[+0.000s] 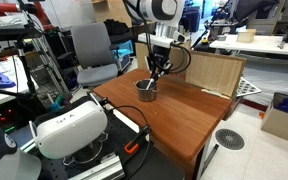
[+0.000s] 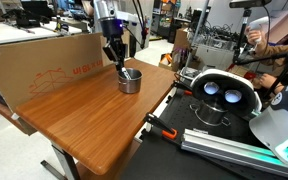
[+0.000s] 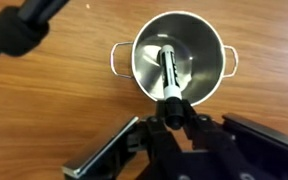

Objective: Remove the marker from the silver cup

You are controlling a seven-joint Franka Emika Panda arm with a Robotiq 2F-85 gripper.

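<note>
The silver cup (image 3: pixel 199 55) stands on the wooden table and shows in both exterior views (image 1: pixel 146 90) (image 2: pixel 130 80). It has two small wire handles. The marker (image 3: pixel 168 72) leans inside it, with its light body down in the cup and its dark cap end up at the rim. My gripper (image 3: pixel 174 115) is tilted over the cup's rim, and its fingers are shut on the marker's cap end. In the exterior views the fingers (image 1: pixel 154 75) (image 2: pixel 117 62) reach down to the cup's rim.
A cardboard box (image 1: pixel 216 72) (image 2: pixel 54 60) stands along the table's edge behind the cup. A white headset-like device (image 1: pixel 69 128) (image 2: pixel 219 95) sits off the table's other side. An orange clamp (image 1: pixel 131 147) sits by the table edge. A grey chair (image 1: pixel 92 50) stands behind.
</note>
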